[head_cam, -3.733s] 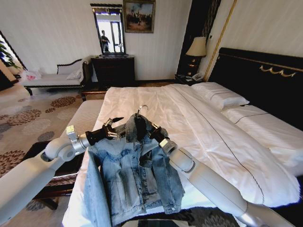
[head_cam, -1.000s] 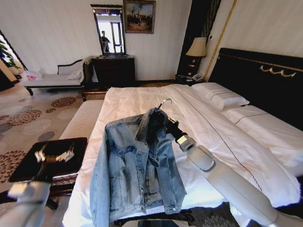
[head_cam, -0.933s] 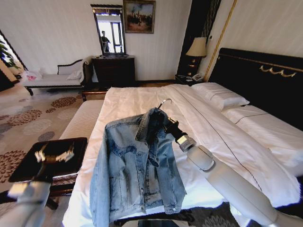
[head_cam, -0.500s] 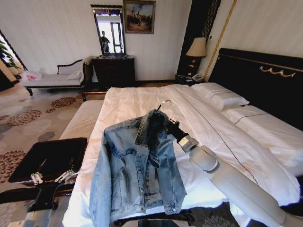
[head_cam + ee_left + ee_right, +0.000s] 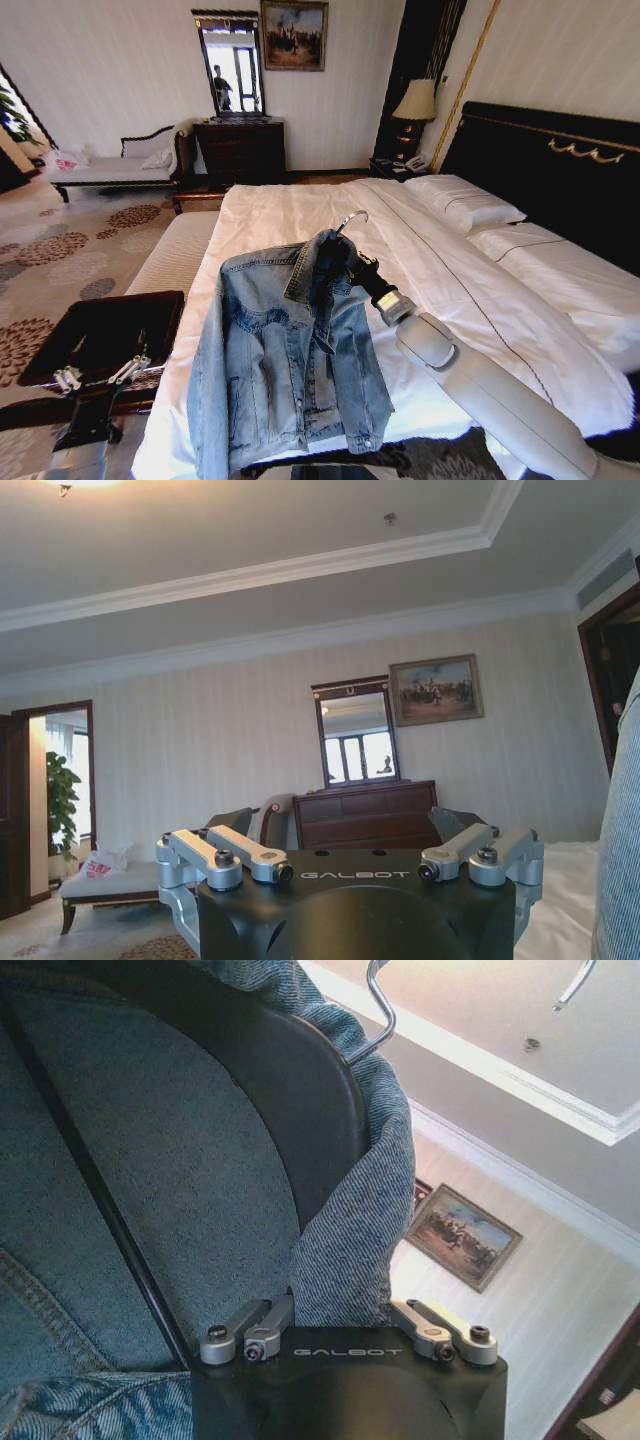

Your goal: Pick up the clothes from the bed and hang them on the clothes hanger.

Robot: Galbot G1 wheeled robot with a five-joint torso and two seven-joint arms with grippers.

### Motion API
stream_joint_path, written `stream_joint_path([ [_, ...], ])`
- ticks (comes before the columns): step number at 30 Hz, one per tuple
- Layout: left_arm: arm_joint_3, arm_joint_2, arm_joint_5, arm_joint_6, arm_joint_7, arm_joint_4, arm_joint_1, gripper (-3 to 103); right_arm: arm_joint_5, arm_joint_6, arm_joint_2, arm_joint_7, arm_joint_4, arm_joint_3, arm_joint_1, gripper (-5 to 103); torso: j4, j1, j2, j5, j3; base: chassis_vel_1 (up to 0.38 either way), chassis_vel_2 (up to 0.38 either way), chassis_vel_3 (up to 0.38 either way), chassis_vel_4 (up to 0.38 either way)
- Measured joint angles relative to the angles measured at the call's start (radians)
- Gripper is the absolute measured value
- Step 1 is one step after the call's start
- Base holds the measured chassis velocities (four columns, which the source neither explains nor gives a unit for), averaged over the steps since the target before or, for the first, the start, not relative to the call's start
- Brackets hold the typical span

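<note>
Jacket (image 5: 290, 350) hangs in the air over the near part of the bed (image 5: 470, 290), draped on the hanger (image 5: 345, 222), whose silver hook stands up above the collar. In the head view the right gripper (image 5: 362, 272) holds the bundle at the collar and shoulder on the jacket's right side, so all the weight hangs from one side. I judge this the main risk: the jacket's far shoulder has no support from a gripper, and if the hanger tilts, that shoulder can slide off the bar and the jacket can drop back on the sheet. The right arm reaches forward and up from the lower right corner, with the wrist raised toward the collar. The left gripper (image 5: 100, 372) is low at the left, well apart from the jacket, above a dark bench (image 5: 100, 335) beside the bed.

In the left wrist view, the left gripper (image 5: 350, 865) has its fingers spread wide with nothing between them. It faces the far wall with a mirror (image 5: 355, 732) and a dresser (image 5: 365, 815).

In the right wrist view, the right gripper (image 5: 340, 1328) looks clenched on a fold of denim, with the hanger's thin black bar running just beside the fingers; I cannot tell if the bar itself is also pinched
</note>
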Motion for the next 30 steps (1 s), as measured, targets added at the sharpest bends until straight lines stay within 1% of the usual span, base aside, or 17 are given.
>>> stream_joint_path([
  [6,0.000,0.002,-0.001,0.002,0.000,0.000,-0.001,100,-0.018,-0.002,0.001,0.002,0.022,0.034,-0.043,20,0.0000,0.000,0.000,0.0001,0.000,0.000,0.000,0.000,0.000],
  [15,0.000,0.003,-0.001,0.003,-0.001,0.000,-0.002,100,-0.021,-0.007,-0.022,-0.005,0.048,0.036,-0.032,20,0.0001,0.001,0.000,0.0001,0.000,0.052,-0.060,-0.063,0.060],
  [27,0.000,0.004,-0.002,0.004,-0.001,0.000,-0.002,100,-0.024,-0.005,-0.033,-0.002,0.064,0.026,-0.022,20,-0.0002,-0.001,0.000,-0.0001,0.000,0.210,-0.201,-0.212,0.200],
  [30,0.000,0.004,-0.002,0.005,-0.001,0.000,-0.001,100,-0.020,-0.005,-0.035,-0.002,0.064,0.025,-0.015,20,0.0002,-0.001,0.000,-0.0001,0.000,0.200,-0.181,-0.179,0.183],
])
